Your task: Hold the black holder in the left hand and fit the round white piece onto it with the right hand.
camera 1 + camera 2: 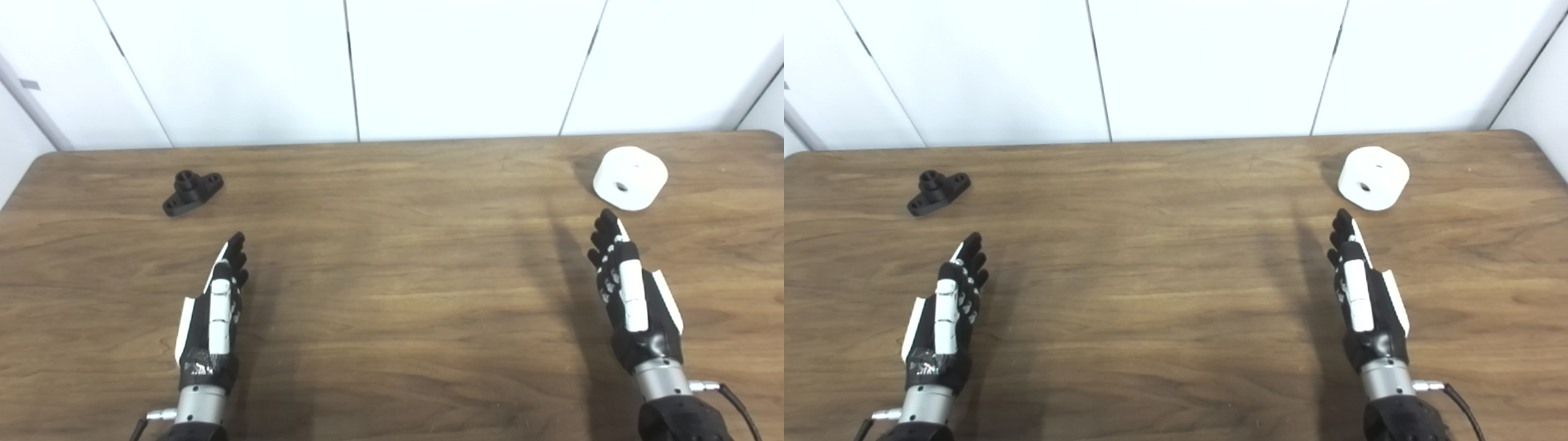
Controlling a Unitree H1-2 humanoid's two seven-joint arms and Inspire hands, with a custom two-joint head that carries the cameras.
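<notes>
The black holder (192,191) lies on the wooden table at the far left, with a short post standing up from a flat base. The round white piece (630,177) with a small centre hole rests at the far right. My left hand (215,309) is open and empty, fingers straight, pointing toward the holder from well short of it. My right hand (631,291) is open and empty, its fingertips (605,222) just short of the white piece. Both also show in the right eye view: left hand (948,309), right hand (1363,294).
The brown wooden table (392,257) reaches a white panelled wall (349,67) at the back. Its rounded far corners show at left and right.
</notes>
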